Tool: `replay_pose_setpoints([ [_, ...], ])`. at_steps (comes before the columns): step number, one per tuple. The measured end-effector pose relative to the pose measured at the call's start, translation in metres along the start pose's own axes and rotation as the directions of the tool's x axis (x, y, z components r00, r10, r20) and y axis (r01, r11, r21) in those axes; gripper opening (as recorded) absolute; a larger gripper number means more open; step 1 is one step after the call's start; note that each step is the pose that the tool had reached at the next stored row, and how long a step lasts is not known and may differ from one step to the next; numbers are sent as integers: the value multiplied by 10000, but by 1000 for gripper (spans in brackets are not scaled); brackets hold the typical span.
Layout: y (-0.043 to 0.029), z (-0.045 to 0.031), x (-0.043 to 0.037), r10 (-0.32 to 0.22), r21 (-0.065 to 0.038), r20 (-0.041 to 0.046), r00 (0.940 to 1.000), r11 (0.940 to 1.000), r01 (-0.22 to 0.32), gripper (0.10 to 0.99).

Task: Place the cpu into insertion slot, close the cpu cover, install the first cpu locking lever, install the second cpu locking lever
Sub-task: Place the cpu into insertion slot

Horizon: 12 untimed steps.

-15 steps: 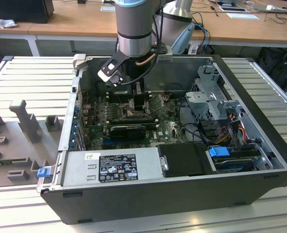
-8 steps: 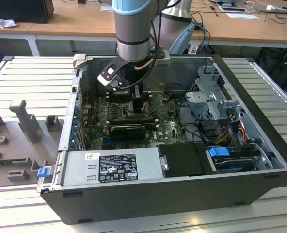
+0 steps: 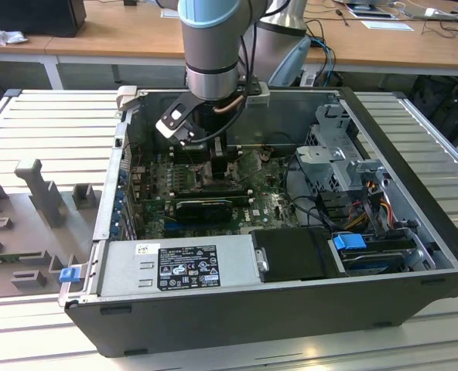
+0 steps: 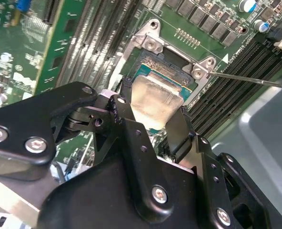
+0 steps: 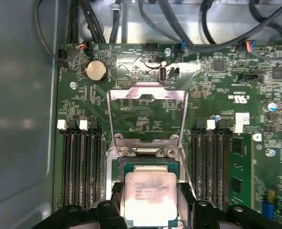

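- The exterior view shows the arm [image 3: 210,39] reaching down into the open case [image 3: 291,309]. The gripper [image 3: 212,154] is low over the green board [image 3: 268,205].
- In the second wrist view the gripper [image 4: 153,114] is clamped on the cpu [image 4: 155,100]. It has black fingers [image 4: 124,98] on two sides of the cpu.
- The cpu is right over the slot [image 4: 155,66], shiny face up. I cannot tell if it is all the way down in it.
- A thin rod [image 4: 250,78] sticks out free beside the slot. I think it is one of the levers, and it is not hooked yet.
- In the first wrist view the cpu [image 5: 149,193] lies flat between the fingers, on top of the slot [image 5: 131,163].
- Its sides line up with the sides of the slot. They also run the same way as the long black memory slots [image 5: 81,167] on each side. It looks almost square, so I see no real long side.
- The cover [image 5: 122,93] stands open, tipped back away from the gripper.
- I think step one is being done right now, or is nearly done. Closing the cover and hooking both levers are left.
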State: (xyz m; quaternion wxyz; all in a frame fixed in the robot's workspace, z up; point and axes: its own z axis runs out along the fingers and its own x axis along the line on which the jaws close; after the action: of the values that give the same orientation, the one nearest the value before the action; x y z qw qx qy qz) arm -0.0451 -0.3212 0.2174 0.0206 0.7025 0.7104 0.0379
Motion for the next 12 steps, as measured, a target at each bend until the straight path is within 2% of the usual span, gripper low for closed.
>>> replay_pose_setpoints([
  [2, -17, 60, 24, -1, 0, 1, 10000, 10000, 1, 529],
  [12, -25, 147, 25, 0, 5, 1, 10000, 10000, 0, 529],
])
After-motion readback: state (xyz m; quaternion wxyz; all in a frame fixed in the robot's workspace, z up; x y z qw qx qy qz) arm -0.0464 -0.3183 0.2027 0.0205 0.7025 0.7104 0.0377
